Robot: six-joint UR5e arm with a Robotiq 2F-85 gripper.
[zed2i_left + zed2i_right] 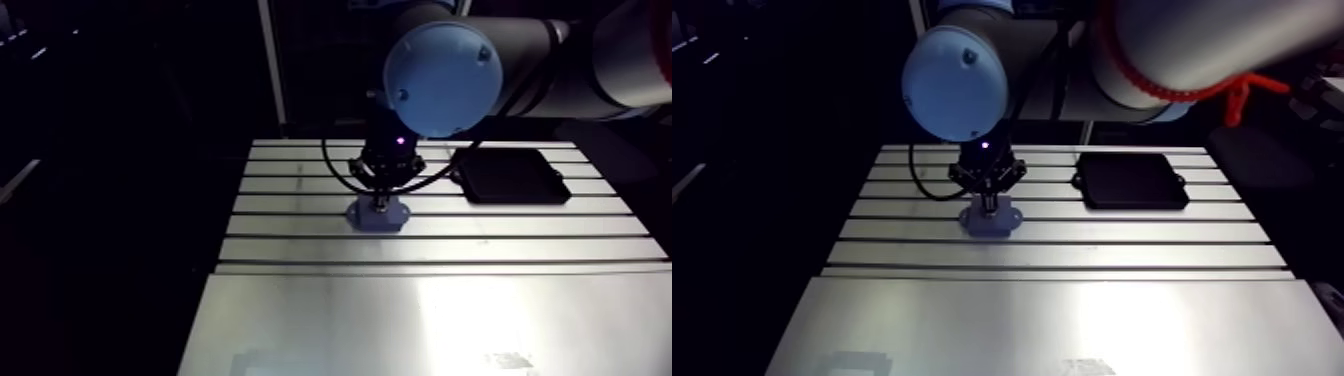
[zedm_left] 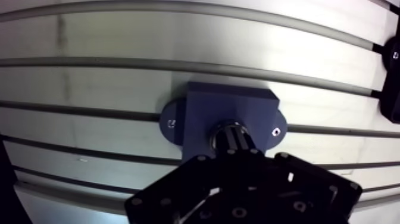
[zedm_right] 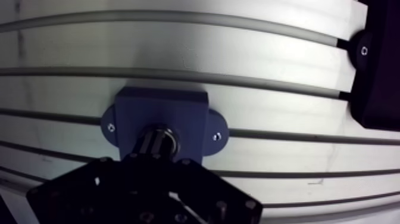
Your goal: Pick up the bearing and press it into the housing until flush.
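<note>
Wrist view: pincer [image 2: 232, 142] seemingly atop housing [image 2: 229, 104]

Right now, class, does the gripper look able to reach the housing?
Probably yes: the gripper hangs directly over the housing, the bearing at its bore, nothing between; the black tray lies apart.

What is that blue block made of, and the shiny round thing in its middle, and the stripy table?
The housing looks like matte blue plastic, maybe printed: dull, even colour, no glints. The bearing looks like polished metal, probably steel; its rim shines. The table looks like brushed aluminium: pale grey with a soft sheen and long slots.
</note>
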